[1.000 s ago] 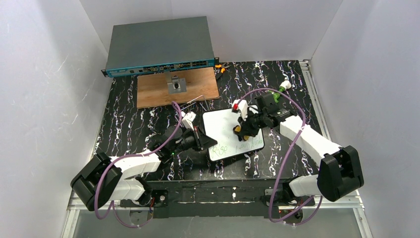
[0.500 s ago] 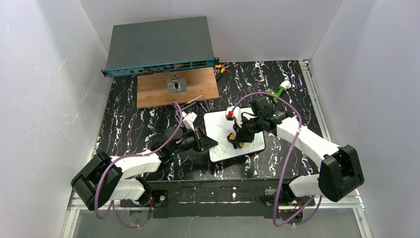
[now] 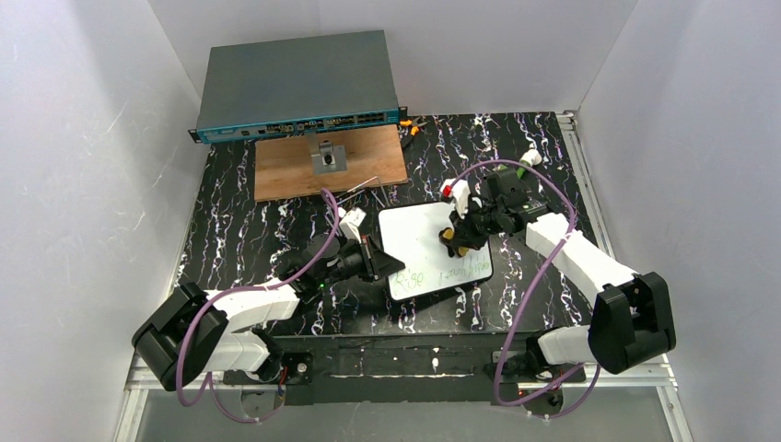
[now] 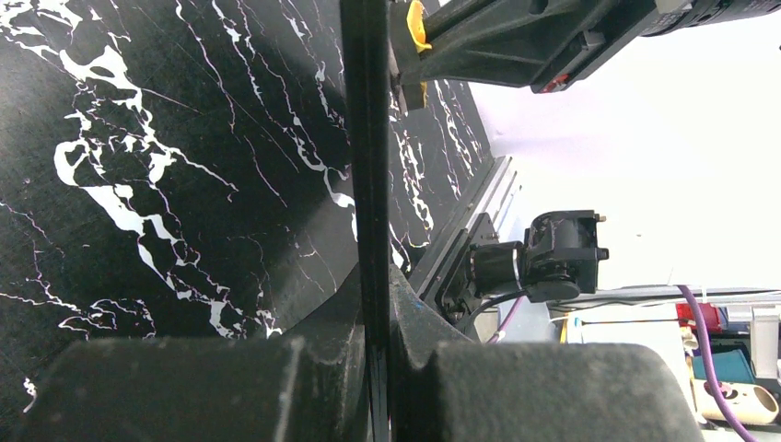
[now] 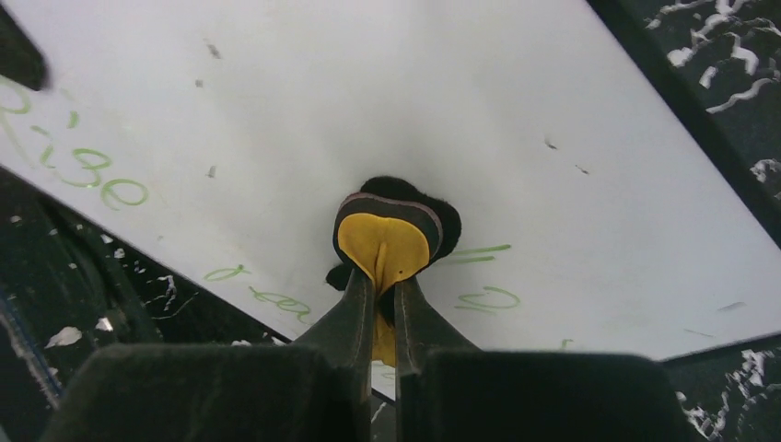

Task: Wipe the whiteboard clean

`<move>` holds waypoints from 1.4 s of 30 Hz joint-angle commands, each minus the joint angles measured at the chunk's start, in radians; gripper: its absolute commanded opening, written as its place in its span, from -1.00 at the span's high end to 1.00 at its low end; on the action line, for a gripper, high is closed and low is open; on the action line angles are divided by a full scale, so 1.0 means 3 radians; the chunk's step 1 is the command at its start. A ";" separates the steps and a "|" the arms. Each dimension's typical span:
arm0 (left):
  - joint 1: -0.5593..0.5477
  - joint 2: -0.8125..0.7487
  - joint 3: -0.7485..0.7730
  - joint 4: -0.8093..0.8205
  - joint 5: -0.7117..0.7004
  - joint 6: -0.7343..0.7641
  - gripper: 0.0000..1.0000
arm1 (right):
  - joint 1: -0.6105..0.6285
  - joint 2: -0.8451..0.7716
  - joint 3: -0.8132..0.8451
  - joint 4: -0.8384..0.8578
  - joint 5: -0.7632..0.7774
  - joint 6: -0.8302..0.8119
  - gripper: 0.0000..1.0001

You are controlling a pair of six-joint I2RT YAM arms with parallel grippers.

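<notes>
The whiteboard (image 3: 426,247) lies on the black marbled table with green writing along its near edge. My left gripper (image 3: 376,261) is shut on the board's left rim (image 4: 367,166), seen edge-on in the left wrist view. My right gripper (image 3: 453,238) is shut on a yellow and black eraser (image 5: 387,235), pressed on the board (image 5: 276,110) above the green marks. Green marks remain on both sides of the eraser in the right wrist view. The upper board is white.
A brown wooden panel (image 3: 324,163) with a metal part lies behind the board. A grey network switch (image 3: 297,85) stands at the back. A green-and-white thing (image 3: 527,158) lies at the back right. White walls enclose the table.
My right gripper swept the eraser left and nearer over the board, then back right and farther. The left gripper has kept its hold on the rim.
</notes>
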 commanded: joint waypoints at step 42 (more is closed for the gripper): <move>-0.0008 -0.0223 -0.0024 0.0330 0.0037 0.0068 1.00 | -0.0468 -0.0339 -0.0342 0.0231 -0.0343 0.0057 0.97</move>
